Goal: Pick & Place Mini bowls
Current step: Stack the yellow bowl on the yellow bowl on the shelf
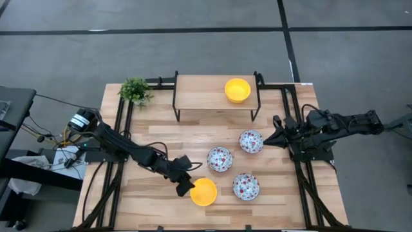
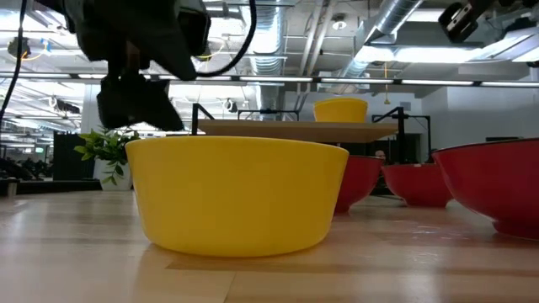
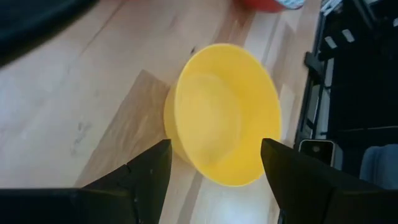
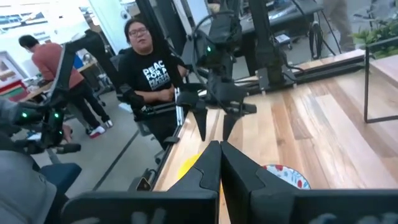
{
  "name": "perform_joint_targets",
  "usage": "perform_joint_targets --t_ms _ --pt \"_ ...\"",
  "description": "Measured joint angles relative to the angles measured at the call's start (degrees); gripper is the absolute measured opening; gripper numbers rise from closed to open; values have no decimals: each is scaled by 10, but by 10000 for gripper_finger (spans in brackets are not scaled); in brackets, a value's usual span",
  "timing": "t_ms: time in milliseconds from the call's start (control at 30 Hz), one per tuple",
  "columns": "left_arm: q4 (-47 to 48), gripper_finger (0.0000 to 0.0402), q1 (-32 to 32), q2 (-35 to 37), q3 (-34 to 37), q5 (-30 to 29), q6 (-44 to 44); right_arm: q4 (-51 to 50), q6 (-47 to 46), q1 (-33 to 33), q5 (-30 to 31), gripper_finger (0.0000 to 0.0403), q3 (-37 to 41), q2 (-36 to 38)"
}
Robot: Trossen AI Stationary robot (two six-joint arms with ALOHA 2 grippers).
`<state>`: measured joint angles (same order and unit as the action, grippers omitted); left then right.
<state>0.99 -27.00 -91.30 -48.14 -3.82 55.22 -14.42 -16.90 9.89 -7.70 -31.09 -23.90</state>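
Bowls are spread over the tabletop [image 1: 161, 138]: one yellow bowl [image 1: 203, 191] near the front edge, another yellow bowl [image 1: 237, 89] already up on the little shelf [image 1: 193, 96], and three speckled bowls [image 1: 219, 158] sitting in a loose cluster in between. Only five show here.

Left tool [image 1: 185, 185] hangs just beside the front yellow bowl with its fingers spread wide, nothing held. From its wrist view the bowl sits right between the two fingers [image 3: 149, 168], so I'd say it's lining up for a rim grab. Neither finger is touching the wall yet, the low view shows them above the bowl's rim.

Right tool [image 1: 265, 142] waits by the nearest speckled bowl, fingers pinched together, empty.

What could go sideways: that bowl is glossy with a sloped wall, so a squeeze across the outside could pop it out or skate it toward the front edge. A low approach could also shove it into the speckled neighbour.
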Motion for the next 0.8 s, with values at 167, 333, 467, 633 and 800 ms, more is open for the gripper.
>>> perform_joint_targets --t_ms 167,333,467,633,800 --pt "0 246 1 -22 0 10 22 0 -2 0 0 0 4 23" --pt "0 246 5 -38 0 9 49 -1 -2 0 0 0 4 36" --pt "-3 246 4 -39 0 9 55 -1 -2 0 0 0 4 38" --pt "-3 246 4 -39 0 9 68 -2 -2 0 0 0 4 38" --pt "-2 246 4 -39 0 9 68 -3 -2 0 0 0 4 38"
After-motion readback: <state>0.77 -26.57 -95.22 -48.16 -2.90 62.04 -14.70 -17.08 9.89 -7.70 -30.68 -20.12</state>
